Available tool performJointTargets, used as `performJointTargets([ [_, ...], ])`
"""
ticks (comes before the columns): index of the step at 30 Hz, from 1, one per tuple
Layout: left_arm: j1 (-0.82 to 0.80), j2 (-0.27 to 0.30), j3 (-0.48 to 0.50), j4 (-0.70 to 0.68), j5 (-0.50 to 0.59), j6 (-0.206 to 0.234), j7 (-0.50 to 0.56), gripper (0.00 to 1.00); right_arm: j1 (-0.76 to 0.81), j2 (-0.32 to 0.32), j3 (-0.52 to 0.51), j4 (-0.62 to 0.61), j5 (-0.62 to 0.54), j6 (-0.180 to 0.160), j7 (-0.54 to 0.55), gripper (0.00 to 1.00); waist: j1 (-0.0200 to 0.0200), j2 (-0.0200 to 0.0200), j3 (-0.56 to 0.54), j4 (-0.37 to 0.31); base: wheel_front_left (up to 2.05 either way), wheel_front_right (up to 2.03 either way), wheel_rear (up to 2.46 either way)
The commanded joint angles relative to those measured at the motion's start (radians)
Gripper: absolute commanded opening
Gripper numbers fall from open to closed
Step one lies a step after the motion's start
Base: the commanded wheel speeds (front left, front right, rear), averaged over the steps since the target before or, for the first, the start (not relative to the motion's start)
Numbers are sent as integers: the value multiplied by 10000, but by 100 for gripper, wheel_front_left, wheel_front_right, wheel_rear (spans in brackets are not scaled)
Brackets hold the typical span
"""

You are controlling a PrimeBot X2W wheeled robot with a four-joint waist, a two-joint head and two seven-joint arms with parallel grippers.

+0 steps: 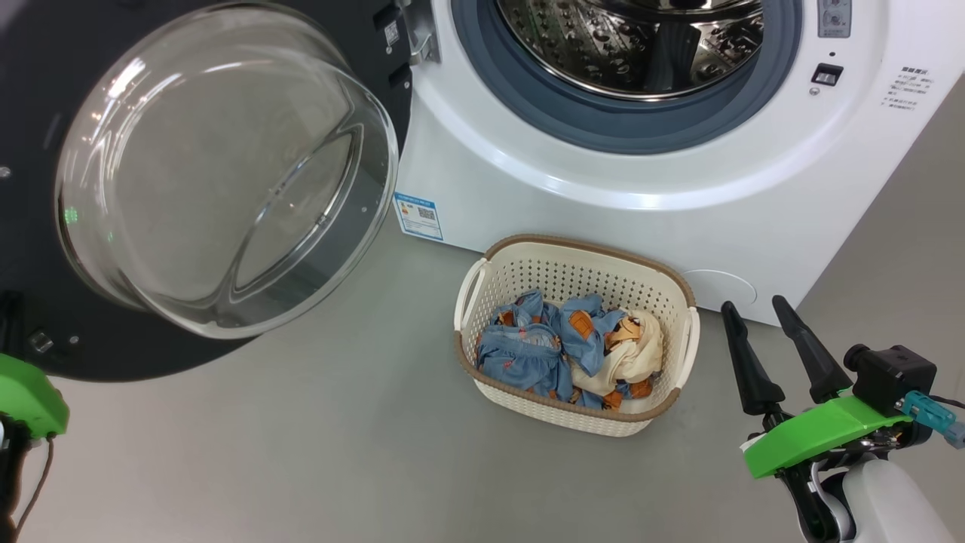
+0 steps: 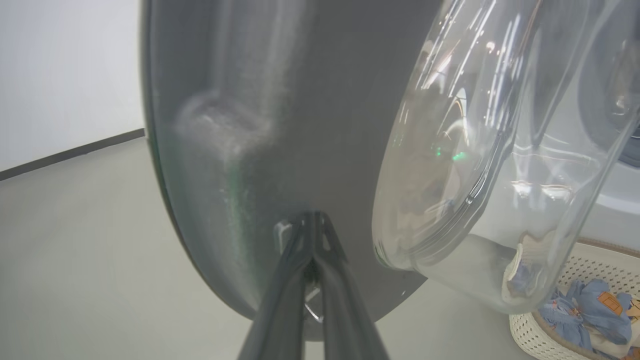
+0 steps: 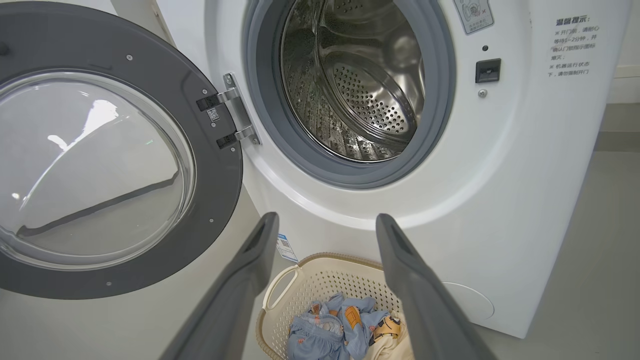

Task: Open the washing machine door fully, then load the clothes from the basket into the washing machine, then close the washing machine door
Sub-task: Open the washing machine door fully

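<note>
Left jaws: pressed fully together, gripping nothing, fingertips (image 2: 295,265) at the dark grey inner face of the large round glossy black washing machine door (image 3: 220,165), swung wide open. Right jaws: spread wide, empty, hovering just right of the small cream-white perforated plastic basket (image 1: 573,275). Blue and cream clothes (image 1: 558,351) inside it, on the floor before the big white front-loading washing machine (image 1: 603,204).

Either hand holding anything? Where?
Nothing held: left hand is shut, tips at the door inner face near its rim; right hand is open and empty.
</note>
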Motion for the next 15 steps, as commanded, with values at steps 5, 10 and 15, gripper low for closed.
performJointTargets([
  [5, 308, 439, 379, -728, -215, 11, -290, 0, 53, -47, 231, -234, -42, 16, -120, 100, 0, -1, -125, -70, 0, 0, 0],
  [10, 1022, 193, 491, -1575, -367, 177, -374, 6, 143, -52, 313, -219, -32, 16, -120, 100, 0, -1, -313, -237, 0, 0, 0],
  [15, 1845, -98, 546, -2827, -418, 480, -416, 100, 234, -83, 379, -235, -26, 16, -120, 100, 0, -1, -484, -529, 0, 0, 0],
])
